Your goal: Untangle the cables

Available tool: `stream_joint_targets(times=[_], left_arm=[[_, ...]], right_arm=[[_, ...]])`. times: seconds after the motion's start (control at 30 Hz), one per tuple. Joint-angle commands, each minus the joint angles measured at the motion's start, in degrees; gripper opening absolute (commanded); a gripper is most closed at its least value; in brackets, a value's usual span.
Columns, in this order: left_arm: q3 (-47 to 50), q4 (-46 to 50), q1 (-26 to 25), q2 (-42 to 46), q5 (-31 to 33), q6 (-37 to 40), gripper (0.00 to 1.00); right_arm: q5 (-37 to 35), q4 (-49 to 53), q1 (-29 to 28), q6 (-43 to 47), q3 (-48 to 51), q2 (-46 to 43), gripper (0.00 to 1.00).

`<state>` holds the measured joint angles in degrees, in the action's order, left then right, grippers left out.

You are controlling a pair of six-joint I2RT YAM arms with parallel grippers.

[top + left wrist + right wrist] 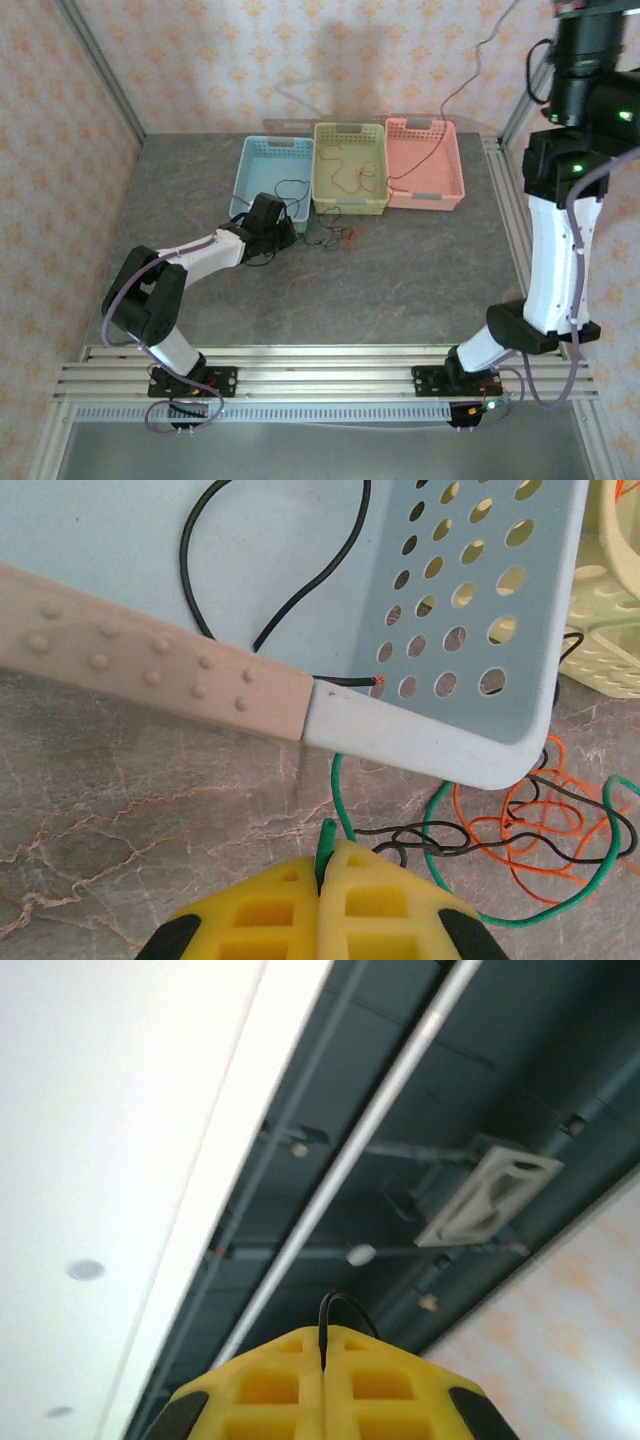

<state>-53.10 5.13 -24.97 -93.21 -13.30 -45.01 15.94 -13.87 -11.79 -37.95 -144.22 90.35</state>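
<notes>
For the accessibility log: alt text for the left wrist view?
The left gripper is shut on a green cable beside the corner of a blue basket; to the right it joins a knot of orange and black cables on the table.

The right gripper (322, 1345) points up at the ceiling (120, 1110). Its 2 yellow fingers (270, 1380) are pressed together. A thin black cable (345, 1305) is pinched between them and curls over in a small loop. Above, 1 long silver pipe (380, 1110) runs across the dark part. A white box (490, 1195) hangs there. A patterned wall (580, 1320) sits at the bottom right corner.
</notes>
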Motion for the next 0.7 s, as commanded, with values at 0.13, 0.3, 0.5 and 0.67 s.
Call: stream_joint_targets(times=[0.13, 0.3, 0.5, 0.67], left_arm=[[-1.03, -0.42, 0.37, -1.09, -0.12, -0.25, 0.0], [-1.17, -0.31, 0.36, -1.22, -0.32, -0.15, 0.0], [-1.15, -0.38, 0.36, -1.27, -0.42, -0.07, 0.0], [-1.23, -0.31, 0.35, -1.33, -0.59, -0.07, 0.0]], right_arm=[[-4.37, -0.26, 0.21, -2.9, -10.15, -3.6, 0.0], [-2.31, -3.38, 0.2, -3.95, 1.46, -11.54, 0.0], [1.56, 0.8, 0.22, 0.65, 20.67, -18.16, 0.0], [2.81, -0.1, 0.23, 1.26, 47.69, -24.83, 0.0]])
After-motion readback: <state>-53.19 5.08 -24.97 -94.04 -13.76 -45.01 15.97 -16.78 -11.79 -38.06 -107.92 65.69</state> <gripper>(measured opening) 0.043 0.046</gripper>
